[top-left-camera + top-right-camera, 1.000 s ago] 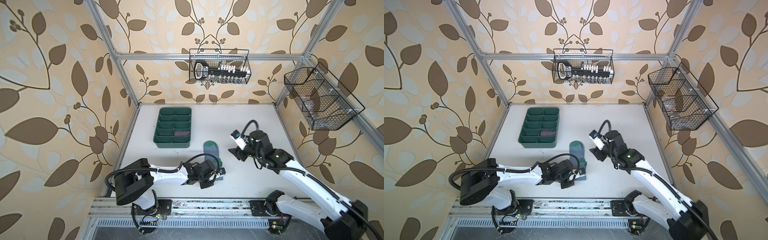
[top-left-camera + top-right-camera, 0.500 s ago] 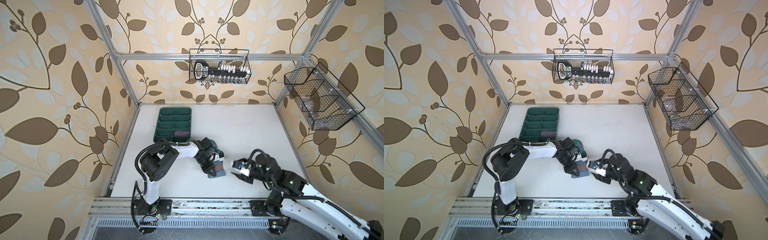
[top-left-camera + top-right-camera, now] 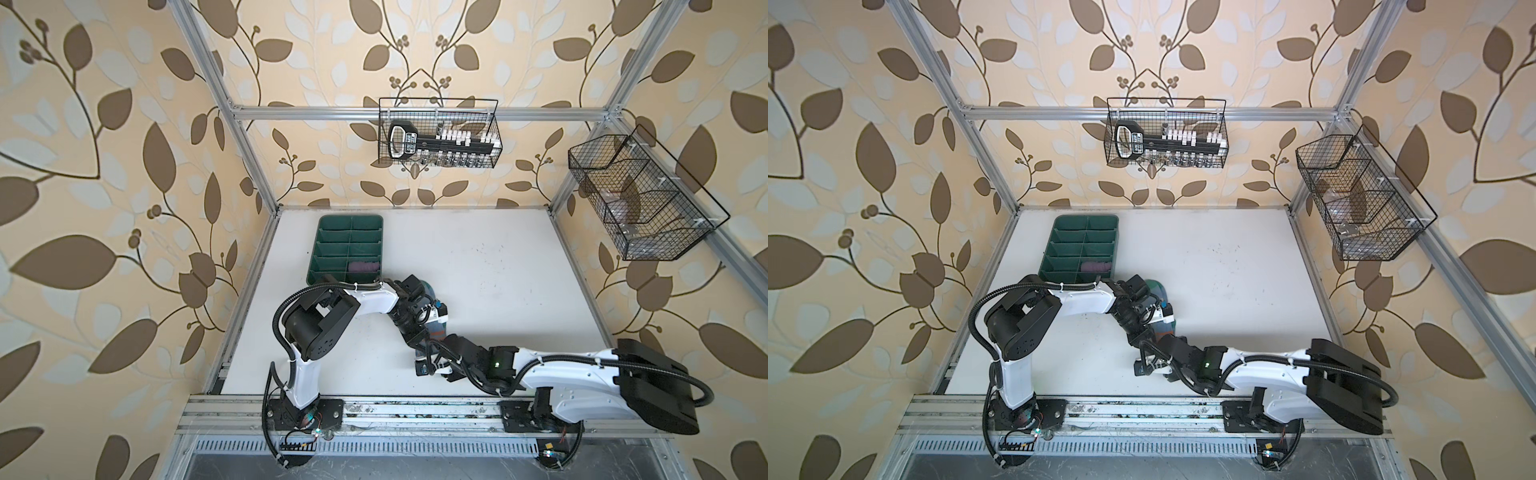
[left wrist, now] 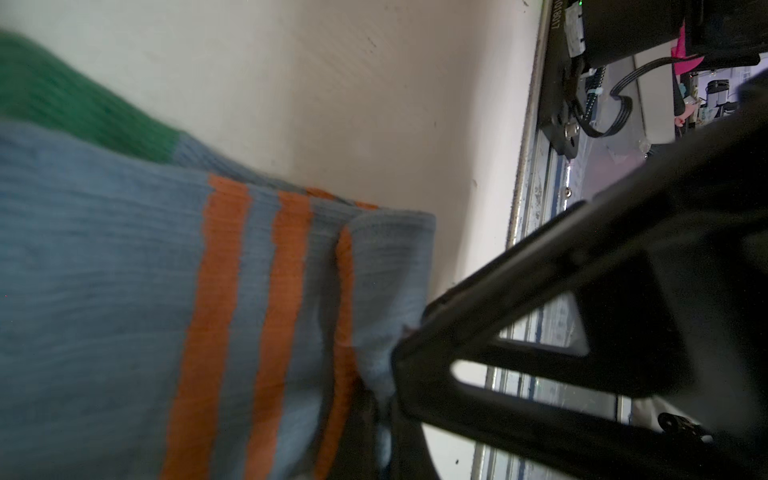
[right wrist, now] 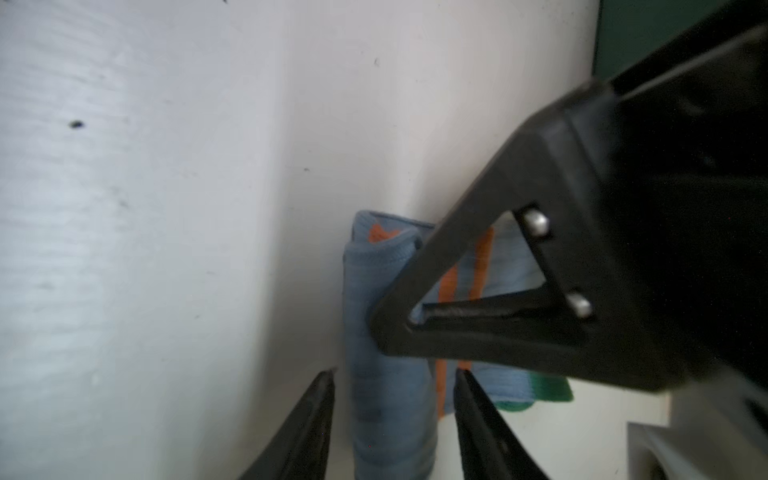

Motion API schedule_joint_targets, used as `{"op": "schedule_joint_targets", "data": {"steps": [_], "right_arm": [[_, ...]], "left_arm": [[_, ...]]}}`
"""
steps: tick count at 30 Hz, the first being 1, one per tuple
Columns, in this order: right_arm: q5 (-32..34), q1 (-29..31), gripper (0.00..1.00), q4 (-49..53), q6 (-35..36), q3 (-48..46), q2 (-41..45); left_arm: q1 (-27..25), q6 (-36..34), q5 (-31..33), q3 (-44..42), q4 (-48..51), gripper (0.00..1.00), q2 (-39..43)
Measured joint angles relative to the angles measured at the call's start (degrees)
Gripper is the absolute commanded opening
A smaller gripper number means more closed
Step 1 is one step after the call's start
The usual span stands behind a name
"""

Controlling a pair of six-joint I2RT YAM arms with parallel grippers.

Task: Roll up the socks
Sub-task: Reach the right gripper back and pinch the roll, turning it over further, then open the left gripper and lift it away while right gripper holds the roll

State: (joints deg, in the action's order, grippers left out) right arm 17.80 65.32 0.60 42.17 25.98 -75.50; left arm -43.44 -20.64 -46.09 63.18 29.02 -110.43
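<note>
- Green divided tray (image 3: 332, 249) lies on the white worktop (image 3: 498, 270), just beyond the left gripper (image 4: 392, 374), on the far side from the arm bases.
- One tray compartment, in the column on the grippers' side and toward the near end, holds the purple sock (image 3: 365, 266), bundled up. The other compartments in view show bare green floor.
- Grey-blue sock (image 4: 104, 270) lies flat on the worktop, outside the tray and directly under both grippers. Its green end (image 3: 1160, 286) is on the tray side. The orange-striped cuff is turned over into a short roll at the grippers' end.
- Left gripper is pinched tight on the edge of that rolled cuff, with fabric bunched at its tip.
- Right gripper (image 5: 395, 374) faces the left one, tip to tip. Its jaws stand narrowly apart with the roll between them, one fingertip (image 5: 328, 399) on each side. Cannot tell whether they press the cloth.
- Wire basket (image 3: 438, 133) on the back wall, well beyond the grippers, holds a black rack with white pieces.
- Second wire basket (image 3: 640, 199) hangs on the wall at the right gripper's side. Its contents are too faint to tell.
</note>
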Motion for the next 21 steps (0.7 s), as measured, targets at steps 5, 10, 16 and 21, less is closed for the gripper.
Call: {"op": "schedule_joint_targets", "data": {"steps": [5, 10, 16, 21], "right_arm": [[0.7, -0.1, 0.09, -0.6, -0.5, 1.6, -4.0], [0.0, 0.2, 0.00, 5.7, -2.3, 5.0, -3.5], [-6.4, -0.1, 0.00, 17.4, -6.2, 11.2, -2.7], [-15.7, -2.4, 0.00, 25.7, -9.1, 14.6, -5.3]], "left_arm": [[0.0, -0.1, 0.4, 0.1, 0.7, 0.00, 0.2], [-0.2, 0.2, 4.1, 0.0, 2.0, 0.12, 3.1], [-0.7, 3.6, 20.3, -4.0, -1.8, 0.21, 18.4], [0.0, 3.7, 44.1, -8.9, -9.5, 0.38, 38.0]]}}
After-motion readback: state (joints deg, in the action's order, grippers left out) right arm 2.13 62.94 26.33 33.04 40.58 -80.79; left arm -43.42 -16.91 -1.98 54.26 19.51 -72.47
